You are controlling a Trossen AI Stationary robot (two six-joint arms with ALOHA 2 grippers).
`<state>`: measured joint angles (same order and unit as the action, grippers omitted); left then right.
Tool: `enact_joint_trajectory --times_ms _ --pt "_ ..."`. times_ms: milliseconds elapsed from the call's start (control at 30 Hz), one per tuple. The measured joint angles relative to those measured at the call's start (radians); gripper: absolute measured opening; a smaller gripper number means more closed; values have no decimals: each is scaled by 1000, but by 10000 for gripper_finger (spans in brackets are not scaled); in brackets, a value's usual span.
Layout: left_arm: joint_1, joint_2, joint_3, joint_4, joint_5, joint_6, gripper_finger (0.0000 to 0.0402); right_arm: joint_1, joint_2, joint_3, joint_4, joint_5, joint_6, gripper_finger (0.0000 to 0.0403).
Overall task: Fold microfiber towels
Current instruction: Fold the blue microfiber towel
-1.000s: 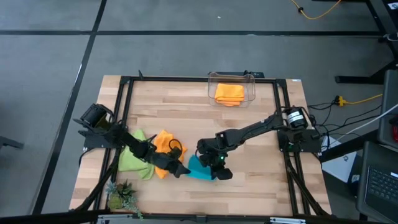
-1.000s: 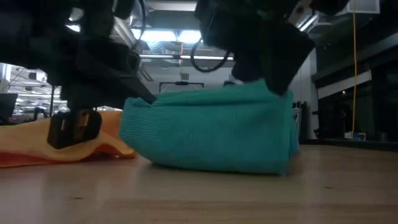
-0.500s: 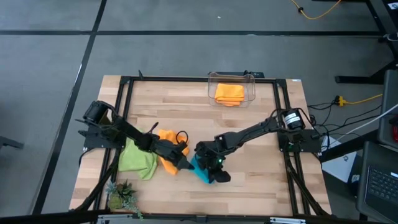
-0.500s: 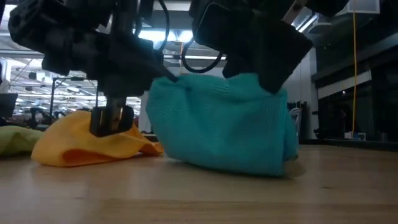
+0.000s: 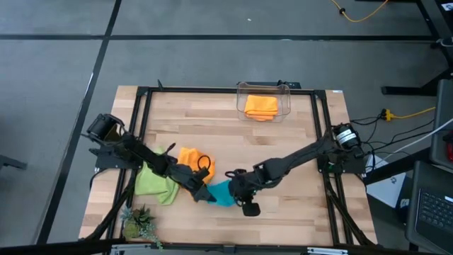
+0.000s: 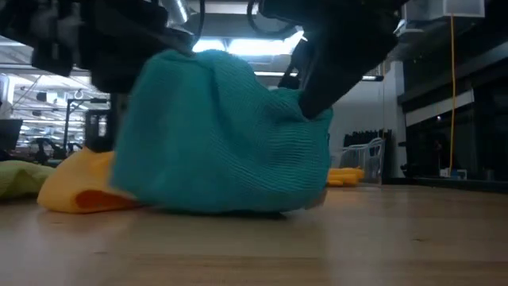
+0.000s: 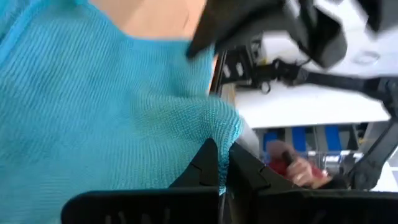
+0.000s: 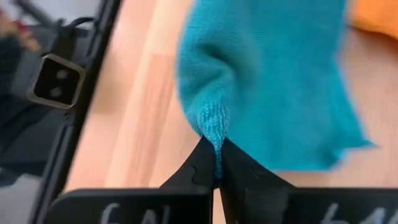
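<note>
The turquoise towel (image 5: pixel 221 192) lies bunched near the table's front middle and rises as a tall hump in the low view (image 6: pixel 222 135). My left gripper (image 5: pixel 204 195) is shut on its left side and my right gripper (image 5: pixel 238 197) is shut on its right side. An orange towel (image 5: pixel 188 159) and a lime green towel (image 5: pixel 156 183) lie crumpled to the left under the left arm. Another orange towel (image 5: pixel 260 106) lies folded in a clear bin (image 5: pixel 287 95) at the far edge. My left gripper pinches a corner of the turquoise towel's edge (image 7: pixel 227 133) between its two fingertips (image 7: pixel 211 163), coming nearly level from the table's left. The cloth spreads away from the fingers. My right gripper pinches a gathered tip of the towel (image 8: pixel 211 124) between its fingertips (image 8: pixel 200 163), slanting down from the right. The cloth is raised at both holds and its lower part (image 6: pixel 226 205) rests on the table.
A small green plant (image 5: pixel 138 223) stands at the near left corner. The black frame rails (image 5: pixel 141 120) run along the table's sides. Bare wood lies between the towels and the bin and to the right of the right arm.
The left gripper has risen and both have tipped, staying shut on the turquoise towel. The towel, a low wide mound before, now stands pulled up into a taller hump, its bottom still on the table.
</note>
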<state>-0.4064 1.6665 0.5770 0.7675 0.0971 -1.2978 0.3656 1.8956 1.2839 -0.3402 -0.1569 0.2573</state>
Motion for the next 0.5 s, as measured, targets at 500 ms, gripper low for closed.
enact_joint_trajectory --times_ms 500 --pt "-137 0 0 -40 -47 25 82 18 -1 0 -97 59 136 98"
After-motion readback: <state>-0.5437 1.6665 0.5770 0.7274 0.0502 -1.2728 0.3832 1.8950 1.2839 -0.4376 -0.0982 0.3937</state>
